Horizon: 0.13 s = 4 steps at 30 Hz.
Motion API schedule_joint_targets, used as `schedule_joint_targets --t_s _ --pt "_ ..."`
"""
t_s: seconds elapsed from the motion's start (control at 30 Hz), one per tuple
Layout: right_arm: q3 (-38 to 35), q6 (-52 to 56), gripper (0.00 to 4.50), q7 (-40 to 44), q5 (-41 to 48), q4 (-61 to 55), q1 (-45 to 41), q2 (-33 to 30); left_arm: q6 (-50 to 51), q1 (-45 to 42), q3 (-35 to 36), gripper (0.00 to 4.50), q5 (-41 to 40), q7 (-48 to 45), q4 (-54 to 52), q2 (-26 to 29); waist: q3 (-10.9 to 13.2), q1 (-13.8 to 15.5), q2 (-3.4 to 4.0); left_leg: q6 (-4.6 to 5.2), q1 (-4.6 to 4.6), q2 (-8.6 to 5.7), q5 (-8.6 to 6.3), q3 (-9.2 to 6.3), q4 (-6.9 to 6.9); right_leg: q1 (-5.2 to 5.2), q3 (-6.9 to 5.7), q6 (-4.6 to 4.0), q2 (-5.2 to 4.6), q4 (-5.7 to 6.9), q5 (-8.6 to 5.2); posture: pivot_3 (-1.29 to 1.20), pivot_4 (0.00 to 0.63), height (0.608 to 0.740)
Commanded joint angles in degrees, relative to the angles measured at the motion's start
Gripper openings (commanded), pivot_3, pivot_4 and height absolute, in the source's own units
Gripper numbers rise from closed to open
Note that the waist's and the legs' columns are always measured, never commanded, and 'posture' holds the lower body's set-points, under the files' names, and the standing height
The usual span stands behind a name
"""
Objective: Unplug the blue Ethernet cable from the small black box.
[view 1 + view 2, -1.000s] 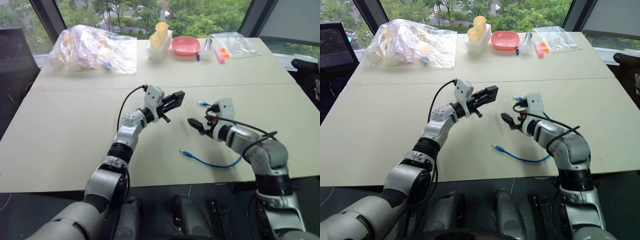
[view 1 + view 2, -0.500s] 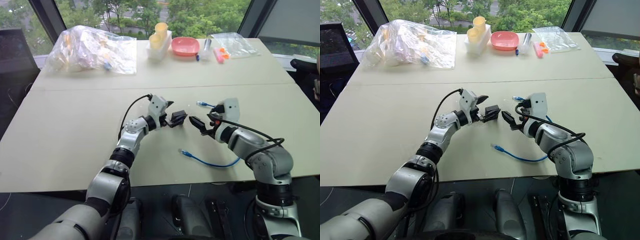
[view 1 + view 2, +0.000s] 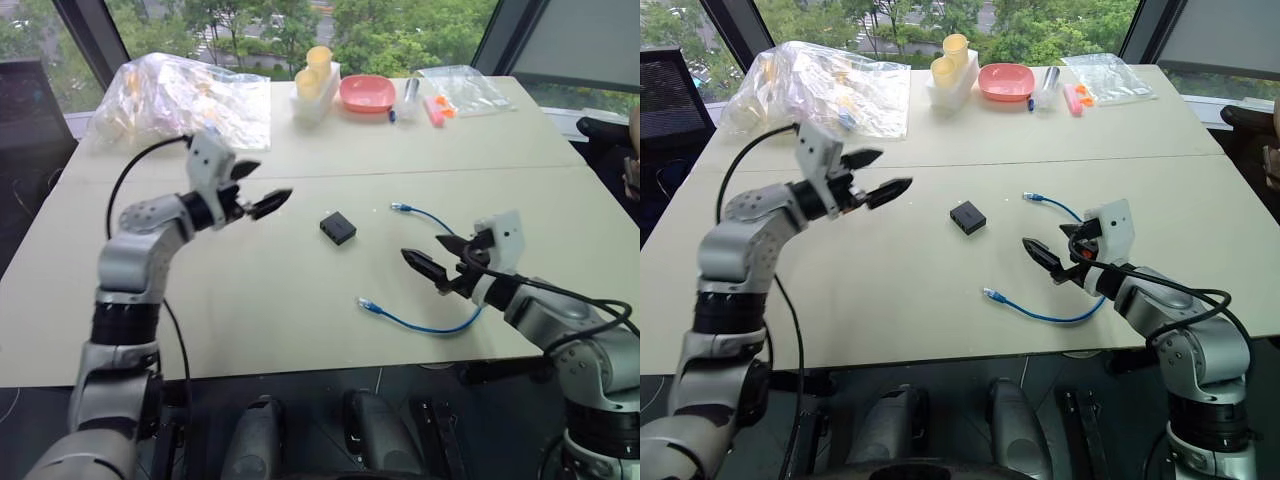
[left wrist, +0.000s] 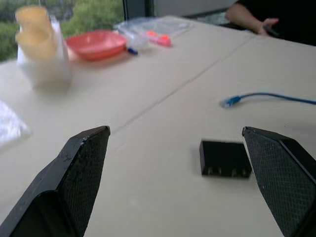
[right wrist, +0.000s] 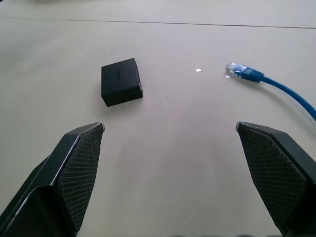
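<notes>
Jaws of both the left gripper and right gripper stand wide and empty. Between them on the desk lies the small black box, light and rigid, best pinched across its flat sides; the limp blue Ethernet cable lies unplugged, near right. Earlier the left jaws held the box aloft; both arms have since drawn apart.

The middle of the blue Ethernet cable runs behind the right gripper and its arm, hiding that stretch. A person's hand at the table's far corner is cut off by the frame's edge. Contents of the crinkled plastic bag are too blurred to identify; the small black box shows port openings too small to count.
</notes>
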Motion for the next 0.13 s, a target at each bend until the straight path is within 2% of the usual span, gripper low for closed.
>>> schedule_joint_targets --t_s 0.03,0.13 --pt "-0.9 -3.1 4.50 0.4 -1.2 -1.8 0.9 -0.4 6.4 4.8 3.9 4.48 -5.0 0.0 -6.9 2.8 0.0 0.0 0.00 0.00 0.00 0.00 0.00 0.01 0.00 0.00 0.00 0.00 -0.02 0.00 0.00 0.00 0.150 0.740" --pt "-0.7 -5.0 4.50 0.5 -2.6 -2.1 2.1 -0.6 7.8 10.4 5.7 4.48 -6.9 1.0 -11.1 3.8 0.0 0.1 0.00 -0.01 -0.01 0.00 0.00 0.03 0.00 -0.01 0.02 -0.02 -0.05 -0.01 -0.01 0.00 0.150 0.740"
